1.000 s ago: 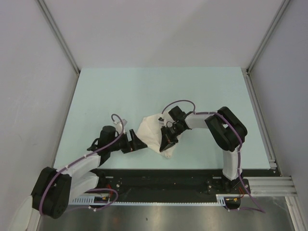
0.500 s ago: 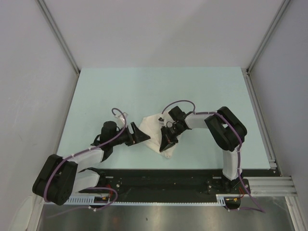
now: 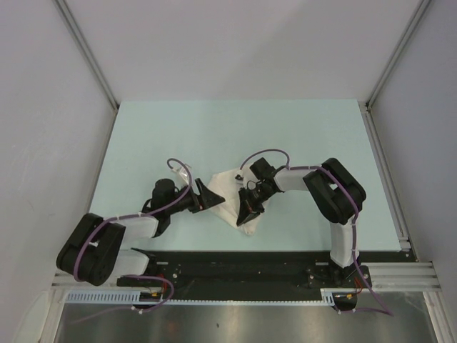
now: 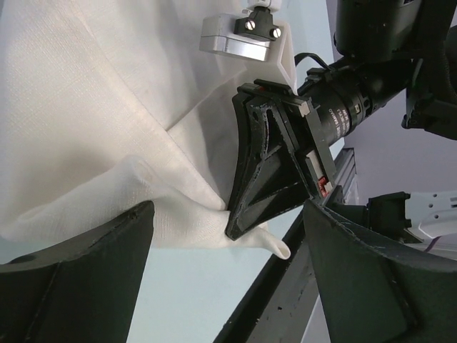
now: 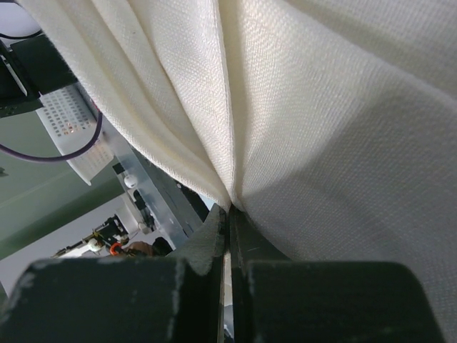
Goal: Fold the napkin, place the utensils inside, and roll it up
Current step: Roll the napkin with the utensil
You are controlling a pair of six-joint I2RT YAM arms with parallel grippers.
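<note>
Fold step, we judge. R pincer [image 5: 229, 214] clamped on napkin [image 3: 227, 187]; L pincer [image 3: 206, 196] gaping, empty. Next: L must grab a free edge.

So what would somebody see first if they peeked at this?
A crumpled cream-white napkin lies bunched on the pale green table, between the two black-and-white arms. The jaws of the right arm are pinched shut on the cloth. The jaws of the left arm gape wide open right beside it.
</note>
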